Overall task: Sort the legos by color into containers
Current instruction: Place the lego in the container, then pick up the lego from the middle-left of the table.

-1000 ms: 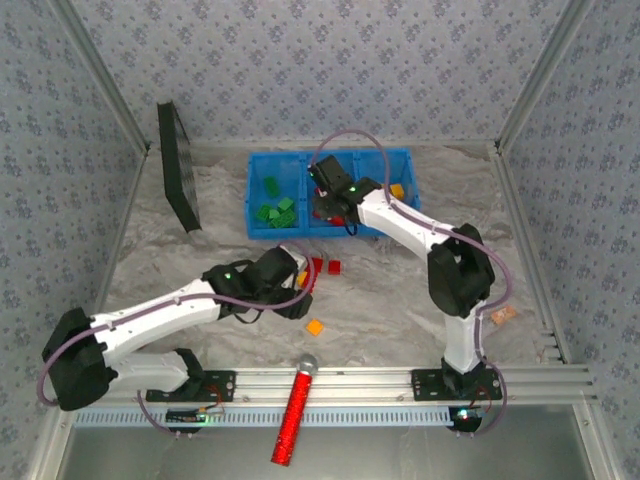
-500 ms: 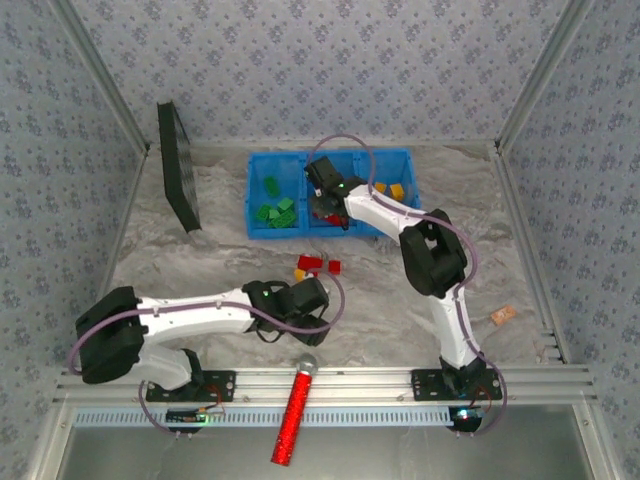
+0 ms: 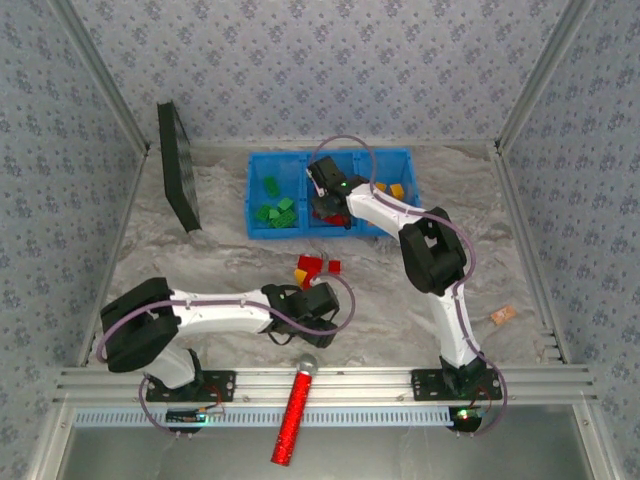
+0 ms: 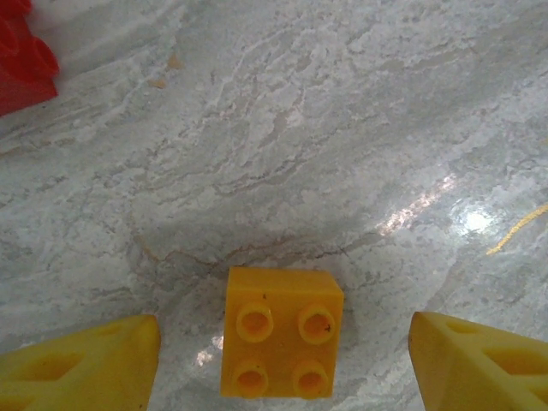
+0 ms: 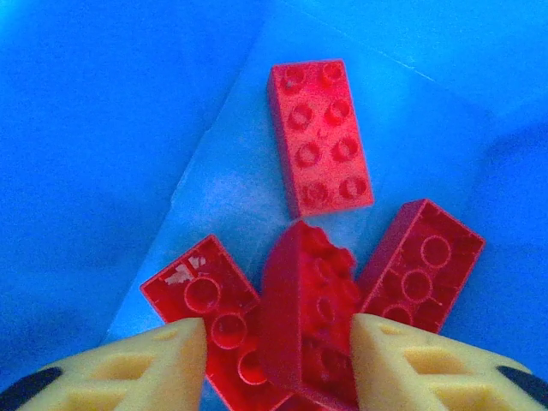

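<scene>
A yellow-orange lego point(image 4: 282, 344) lies studs up on the marble table, between the fingers of my open left gripper point(image 4: 282, 364), which touch nothing. My left gripper point(image 3: 318, 302) hovers low near the table's front middle. My right gripper point(image 3: 326, 192) is inside the middle compartment of the blue tray point(image 3: 330, 233). Its jaws stand apart around a red lego point(image 5: 310, 325) that is tilted on edge and blurred, with a gap on the left side. Three more red legos point(image 5: 319, 137) lie around it. Green legos point(image 3: 277, 210) fill the left compartment, yellow ones point(image 3: 395, 190) the right.
Three red legos point(image 3: 311, 264) and a yellow one point(image 3: 300, 275) lie on the table in front of the tray. A black panel point(image 3: 178, 165) leans at the back left. A red glittery cylinder point(image 3: 293, 420) rests across the front rail.
My left gripper has swung right and toward the front, over the yellow-orange lego. My right gripper's jaws have spread apart over the red legos in the middle compartment.
</scene>
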`<control>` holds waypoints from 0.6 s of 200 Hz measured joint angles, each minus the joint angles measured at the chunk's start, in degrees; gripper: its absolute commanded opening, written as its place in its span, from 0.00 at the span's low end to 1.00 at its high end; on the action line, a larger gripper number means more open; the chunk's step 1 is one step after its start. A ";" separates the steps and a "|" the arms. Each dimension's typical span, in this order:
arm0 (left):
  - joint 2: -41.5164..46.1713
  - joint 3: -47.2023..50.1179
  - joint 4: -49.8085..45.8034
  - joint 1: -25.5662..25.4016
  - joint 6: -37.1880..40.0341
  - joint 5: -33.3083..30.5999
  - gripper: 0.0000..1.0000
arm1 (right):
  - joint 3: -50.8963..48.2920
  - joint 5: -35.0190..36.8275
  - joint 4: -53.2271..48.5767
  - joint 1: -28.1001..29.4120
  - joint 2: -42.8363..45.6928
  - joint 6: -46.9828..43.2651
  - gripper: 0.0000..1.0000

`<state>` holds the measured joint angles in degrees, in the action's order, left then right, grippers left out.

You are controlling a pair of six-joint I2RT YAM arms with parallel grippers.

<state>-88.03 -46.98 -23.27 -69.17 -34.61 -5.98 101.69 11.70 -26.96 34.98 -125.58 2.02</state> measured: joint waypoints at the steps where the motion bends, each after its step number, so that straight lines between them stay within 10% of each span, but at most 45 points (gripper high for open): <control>1: -0.07 0.00 0.00 -0.02 0.00 0.00 0.76 | 0.00 0.02 0.00 0.00 0.00 -0.02 0.54; 120: -5.35 -3.10 -2.71 0.04 -1.07 -3.19 0.40 | 0.00 -3.89 -0.63 -0.90 5.60 -0.42 0.70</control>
<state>-93.38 -50.09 -25.98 -69.12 -35.68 -9.17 101.69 7.81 -27.59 34.09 -119.98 1.61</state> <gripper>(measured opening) 0.429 0.691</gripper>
